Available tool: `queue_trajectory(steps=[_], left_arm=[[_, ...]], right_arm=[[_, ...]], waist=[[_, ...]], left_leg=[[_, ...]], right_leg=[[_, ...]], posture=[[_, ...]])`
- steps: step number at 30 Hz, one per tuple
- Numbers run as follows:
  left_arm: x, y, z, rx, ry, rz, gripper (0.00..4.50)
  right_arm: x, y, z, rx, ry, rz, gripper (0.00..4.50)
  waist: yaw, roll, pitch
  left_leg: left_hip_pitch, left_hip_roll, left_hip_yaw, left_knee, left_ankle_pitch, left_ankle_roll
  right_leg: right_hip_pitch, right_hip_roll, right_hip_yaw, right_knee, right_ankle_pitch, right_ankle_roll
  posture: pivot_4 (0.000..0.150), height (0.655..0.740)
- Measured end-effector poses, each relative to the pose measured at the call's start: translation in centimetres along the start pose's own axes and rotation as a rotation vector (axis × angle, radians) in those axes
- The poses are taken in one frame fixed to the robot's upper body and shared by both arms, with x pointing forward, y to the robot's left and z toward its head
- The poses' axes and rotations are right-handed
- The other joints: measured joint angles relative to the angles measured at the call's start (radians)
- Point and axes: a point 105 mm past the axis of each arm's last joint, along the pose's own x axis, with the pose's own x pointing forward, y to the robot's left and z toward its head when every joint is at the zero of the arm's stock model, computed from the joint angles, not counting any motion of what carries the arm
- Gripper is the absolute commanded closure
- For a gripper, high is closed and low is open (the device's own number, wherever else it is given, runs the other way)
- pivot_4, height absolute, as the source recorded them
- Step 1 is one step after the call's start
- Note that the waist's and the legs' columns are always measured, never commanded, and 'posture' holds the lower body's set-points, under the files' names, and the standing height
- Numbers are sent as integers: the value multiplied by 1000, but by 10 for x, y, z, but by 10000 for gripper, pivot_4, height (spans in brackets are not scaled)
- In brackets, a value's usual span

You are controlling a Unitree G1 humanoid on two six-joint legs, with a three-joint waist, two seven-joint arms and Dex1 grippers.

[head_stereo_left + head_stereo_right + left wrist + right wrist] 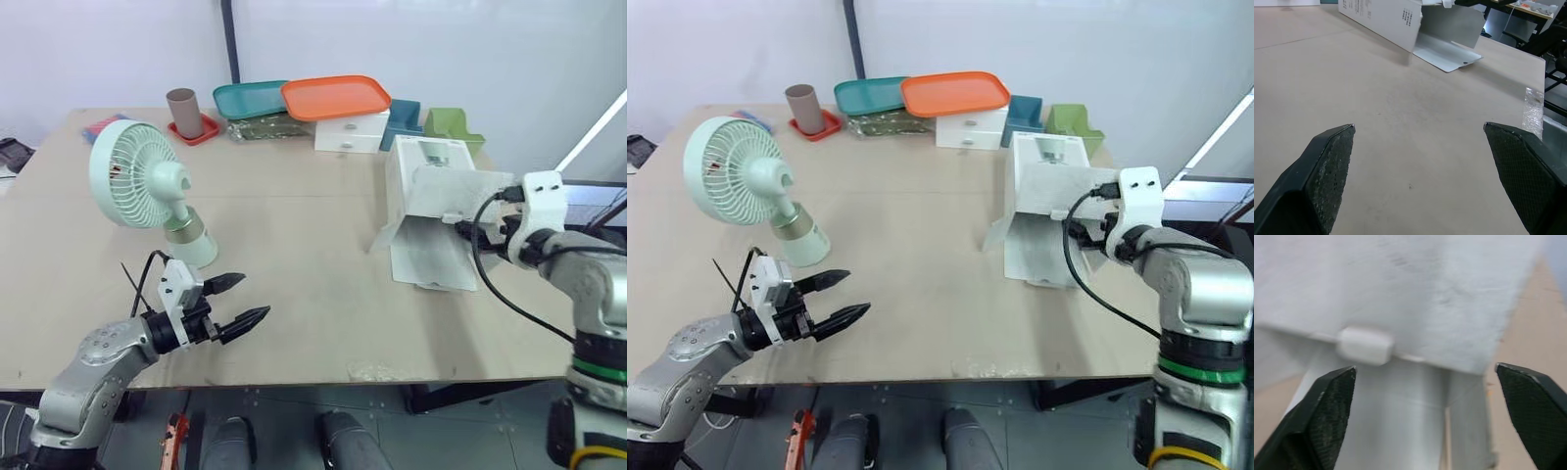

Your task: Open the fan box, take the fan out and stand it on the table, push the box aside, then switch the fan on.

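The fan (137, 181) stands on the bench (313, 245) close beside the left gripper's (253, 296) spread, empty fingers, while the opened box (436, 196) lies directly ahead of the right gripper's (1425, 366) 2 released fingers, so the push-aside step is judged in hand, requiring a firm sideways shove.

The fan (137, 181), at the frame's left, looks like smooth pale green plastic with a slight sheen. The box (436, 211), at the right, is matt white cardboard. The table (304, 304) is matt beige board. The left gripper (257, 295) has black, finely pebbled finger pads (1332, 166).
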Motion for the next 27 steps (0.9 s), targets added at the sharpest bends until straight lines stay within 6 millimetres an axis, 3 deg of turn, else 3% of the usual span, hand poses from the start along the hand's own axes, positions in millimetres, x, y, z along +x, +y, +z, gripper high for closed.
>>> queue_trajectory(steps=[3,7,8,9,14,18,21,23,27], left_arm=[[0,0,0,-1,0,0,0],[-3,3,-1,-3,1,16,0],[-3,4,0,1,-6,21,0],[-4,6,3,13,-22,29,0],[-9,3,4,29,-25,19,0],[-19,-4,-9,-9,7,39,0],[-23,-2,-7,2,-6,80,0],[-22,0,-2,32,-40,120,0],[-24,6,3,66,-71,183,0]], right_arm=[[-5,0,-9,-16,29,31,487],[-36,-12,-19,-160,22,135,487],[-45,-5,-12,-212,-24,199,487],[-61,19,4,-291,-134,353,487],[-85,72,51,-375,-407,641,487],[-74,105,59,-352,-467,786,487],[-58,123,60,-313,-480,821,487],[-48,140,52,-310,-468,853,487],[-34,154,39,-316,-442,857,487]], waist=[[-1,0,0],[10,2,0],[9,3,0],[-1,3,0],[-18,1,0],[-26,-2,1],[-28,-3,1],[-27,-3,1],[-25,-3,1]], left_leg=[[-1,-1,0,0,0,0],[-1,-1,0,0,0,0],[-1,-1,0,0,0,0],[1,1,0,0,0,0],[11,0,-1,0,0,0],[14,0,-1,1,0,0],[14,-1,-1,2,0,0],[12,-1,0,2,0,0],[10,0,0,0,0,0]], right_leg=[[-1,-1,0,0,0,0],[-1,-1,0,0,-1,1],[0,-1,0,0,-1,1],[1,1,0,0,0,0],[6,1,0,0,4,-8],[10,0,1,-1,4,-8],[10,-1,1,-1,4,-8],[10,-1,0,-1,4,-8],[9,0,0,-1,-1,-6]], posture=[[1500,7400],[1500,7400],[1500,7400],[1500,7400],[1500,7400],[1500,7400],[1500,7400],[1500,7400],[1500,7400]])
